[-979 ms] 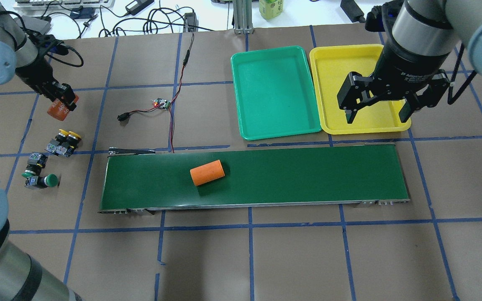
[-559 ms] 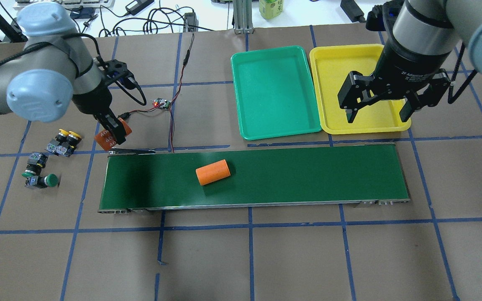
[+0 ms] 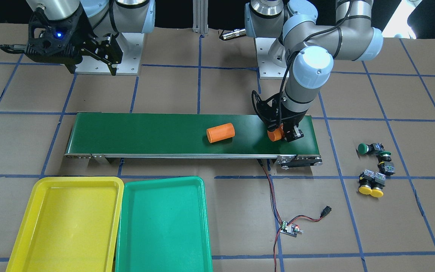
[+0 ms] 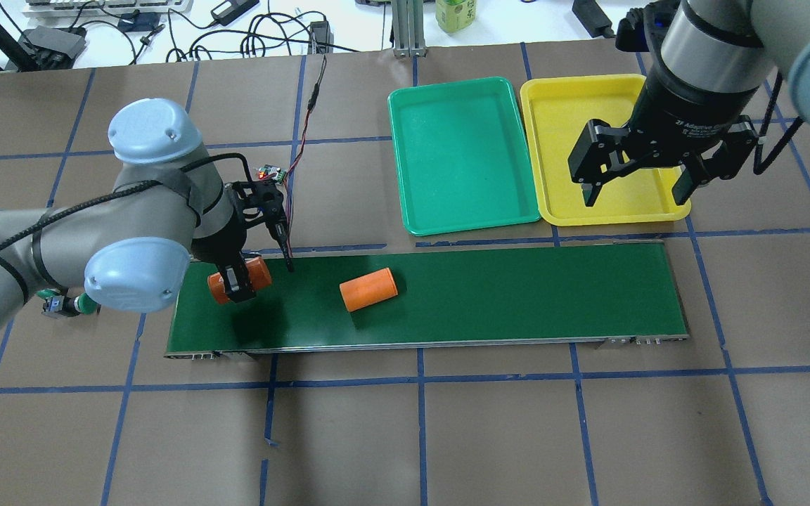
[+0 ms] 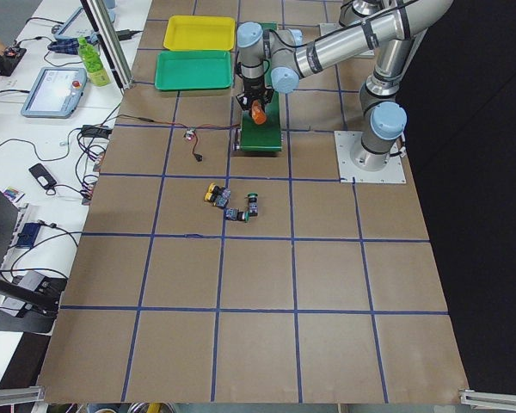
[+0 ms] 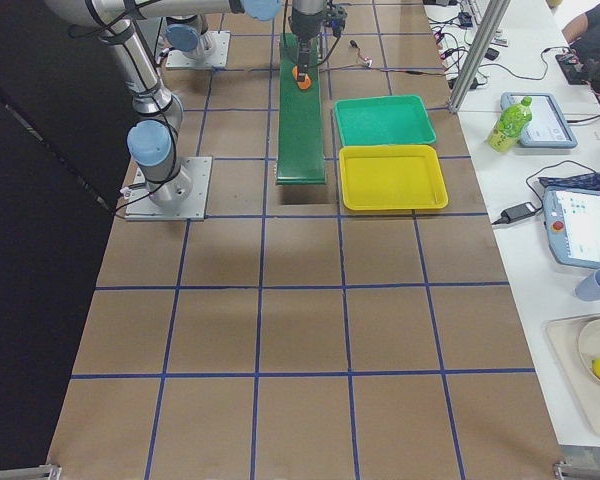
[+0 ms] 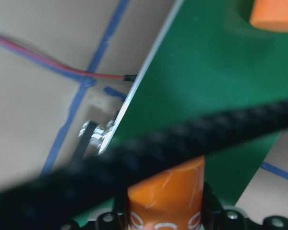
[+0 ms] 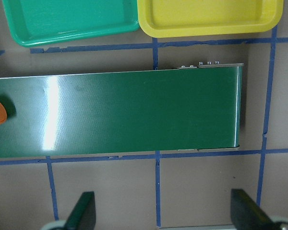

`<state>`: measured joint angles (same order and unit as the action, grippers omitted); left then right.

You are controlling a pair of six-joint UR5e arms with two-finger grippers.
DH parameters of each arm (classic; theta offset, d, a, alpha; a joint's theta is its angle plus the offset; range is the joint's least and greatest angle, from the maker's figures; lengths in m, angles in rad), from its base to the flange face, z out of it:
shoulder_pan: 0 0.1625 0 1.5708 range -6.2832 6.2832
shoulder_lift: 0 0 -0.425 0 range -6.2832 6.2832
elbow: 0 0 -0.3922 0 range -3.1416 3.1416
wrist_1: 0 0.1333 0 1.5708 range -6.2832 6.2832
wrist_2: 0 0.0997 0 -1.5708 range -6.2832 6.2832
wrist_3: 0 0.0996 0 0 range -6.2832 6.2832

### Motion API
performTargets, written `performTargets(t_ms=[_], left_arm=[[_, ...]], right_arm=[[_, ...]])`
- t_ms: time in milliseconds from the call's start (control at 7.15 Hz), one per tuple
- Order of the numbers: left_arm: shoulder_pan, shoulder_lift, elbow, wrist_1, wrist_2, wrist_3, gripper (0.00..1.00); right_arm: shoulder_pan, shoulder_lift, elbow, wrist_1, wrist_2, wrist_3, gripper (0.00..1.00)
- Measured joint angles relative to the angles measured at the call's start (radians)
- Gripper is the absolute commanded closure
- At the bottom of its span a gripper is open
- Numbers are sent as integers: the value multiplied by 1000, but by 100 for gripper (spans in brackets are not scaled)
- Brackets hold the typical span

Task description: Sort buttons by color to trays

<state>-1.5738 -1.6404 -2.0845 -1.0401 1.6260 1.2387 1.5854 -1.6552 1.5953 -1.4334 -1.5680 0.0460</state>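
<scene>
Pinching an orange cylinder (image 4: 257, 271) in the left gripper (image 4: 240, 278), fingers closed on its sides, low over the end of the dark-green conveyor belt (image 4: 517, 295). Just beyond that gripper along the belt, lying on its side: a second orange cylinder (image 4: 368, 289), apart from the first. Off the belt end, out to that gripper's left on the brown table (image 4: 489, 436): all four buttons in a loose cluster, the two yellow buttons (image 3: 370, 190) side by side and touching, the two green buttons (image 3: 362, 148) just beside them. Past the belt's edge from the gripper, a small circuit board (image 4: 271, 173) with red and black wires. Far along, beside the belt's other end: green tray (image 4: 461, 154) and yellow tray (image 4: 560, 133) edge to edge, holding no buttons. High above the belt's other end, the right gripper (image 4: 633, 195), fingers spread wide, gripping nothing.
</scene>
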Motion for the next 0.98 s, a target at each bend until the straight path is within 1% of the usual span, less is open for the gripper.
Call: performTargets(t_ms=[140,419,559,699,839,979], left_arm=[[-4,12,-36,40,-13,22,0],[-13,25,-62,69,-28,32,0],[-13,42,-52,69,-28,26,0],[3,62,-11,33,-27,21,0],[60,69,71,-66,-26,-8,0],[162,46,159,-173,-26,-58,0]], right_arm=[[0,0,0,0,0,0,0],[-1,0,0,1,0,0,0],[-1,0,0,0,0,0,0],[-1,0,0,0,0,0,0],[-1,0,0,0,0,0,0],[-1,0,0,0,0,0,0]])
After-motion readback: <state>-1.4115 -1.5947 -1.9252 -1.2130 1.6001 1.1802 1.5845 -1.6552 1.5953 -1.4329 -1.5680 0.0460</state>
